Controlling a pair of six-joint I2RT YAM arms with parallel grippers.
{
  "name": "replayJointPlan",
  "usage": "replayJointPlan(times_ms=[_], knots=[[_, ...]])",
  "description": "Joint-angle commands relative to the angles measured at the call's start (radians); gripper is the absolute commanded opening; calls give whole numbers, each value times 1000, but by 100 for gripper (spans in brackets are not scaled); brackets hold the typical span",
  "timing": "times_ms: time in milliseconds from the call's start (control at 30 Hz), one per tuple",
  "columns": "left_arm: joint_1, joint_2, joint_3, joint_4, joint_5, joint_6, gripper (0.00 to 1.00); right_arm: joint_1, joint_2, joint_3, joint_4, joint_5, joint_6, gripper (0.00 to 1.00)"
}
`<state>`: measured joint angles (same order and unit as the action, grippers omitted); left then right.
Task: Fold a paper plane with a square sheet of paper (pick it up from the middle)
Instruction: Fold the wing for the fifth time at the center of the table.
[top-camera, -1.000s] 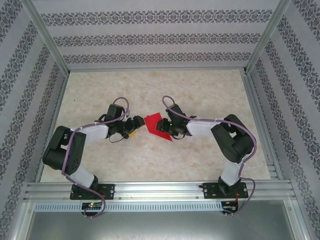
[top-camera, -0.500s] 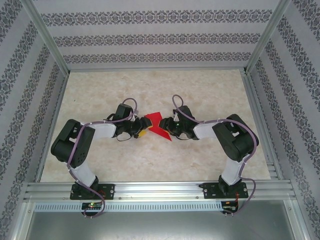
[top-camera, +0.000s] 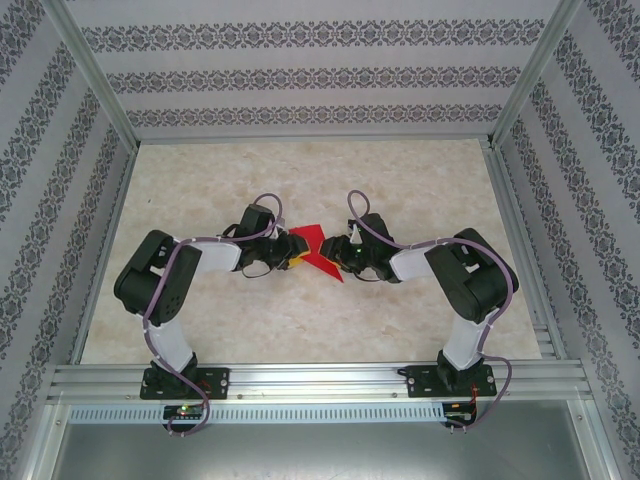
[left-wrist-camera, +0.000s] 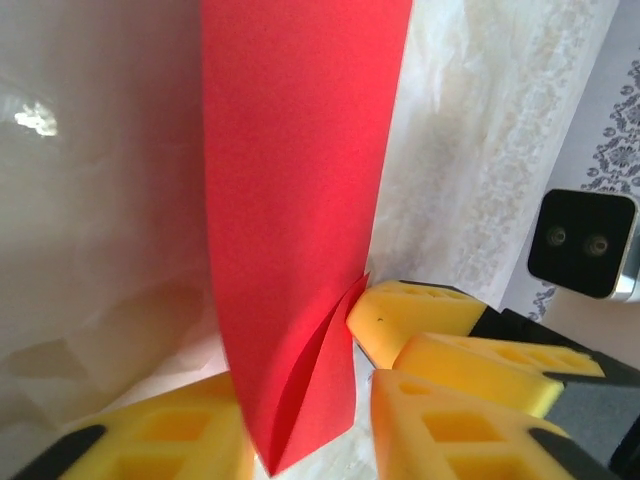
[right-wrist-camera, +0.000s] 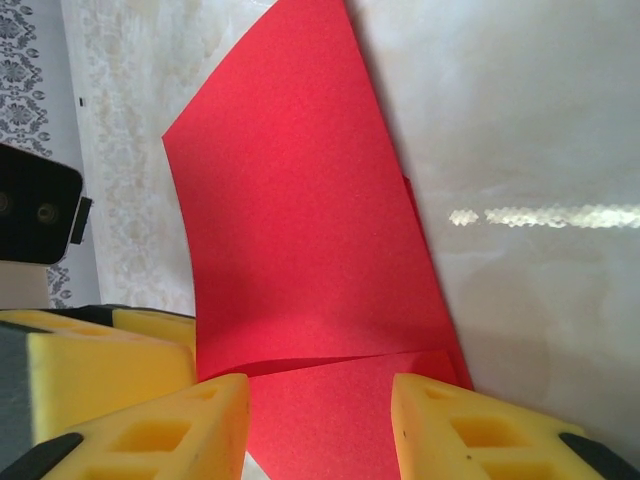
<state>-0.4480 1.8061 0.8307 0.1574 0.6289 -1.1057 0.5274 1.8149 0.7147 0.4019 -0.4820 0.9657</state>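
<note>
Left arm (top-camera: 165, 290) and right arm (top-camera: 470, 285): black joints, white links, lilac cables (top-camera: 265, 198), black bases. Left gripper (left-wrist-camera: 300, 420) and right gripper (right-wrist-camera: 318, 392) carry yellow fingers (right-wrist-camera: 160, 432) with recessed cells.

Pale marbled tabletop (top-camera: 300, 180), floral-striped wallpaper walls (top-camera: 300, 70), aluminium corner posts (top-camera: 90, 75), metal front rail (top-camera: 320, 378)

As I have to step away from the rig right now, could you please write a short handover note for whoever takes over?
Left gripper: pads sit either side of the near end of the square sheet of paper; a firm grip cannot be confirmed.
Right gripper: jaws part open, the red sheet lying across the gap; hold unclear.
Paper: mid-table, between the two grippers, which face each other.
Done: at least one fold, with layered flaps.
Left: the remaining folds; no pointed dart shape yet.
</note>
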Motion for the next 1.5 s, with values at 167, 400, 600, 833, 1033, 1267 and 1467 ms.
replayJointPlan(times_ms=[167, 400, 600, 833, 1033, 1267, 1467], knots=[[-28, 24, 42, 44, 25, -12, 7, -17, -113, -24, -114, 111, -237, 51], [-35, 9, 71, -34, 9, -9, 4, 119, -296, -85, -182, 472, -568, 64], [-44, 4, 95, -84, -2, -8, 4, 178, -315, -137, -120, 565, -741, 62], [-47, 2, 112, -111, -8, -8, 4, 264, -241, -159, 6, 605, -947, 56], [-50, -2, 124, -136, -16, -2, 4, 318, -163, -146, 73, 698, -1028, 56], [-51, -5, 128, -148, -19, -2, 4, 323, -72, -113, 149, 745, -1101, 47], [-51, -6, 135, -166, -24, 3, 4, 325, -40, -109, 207, 740, -1139, 43]])
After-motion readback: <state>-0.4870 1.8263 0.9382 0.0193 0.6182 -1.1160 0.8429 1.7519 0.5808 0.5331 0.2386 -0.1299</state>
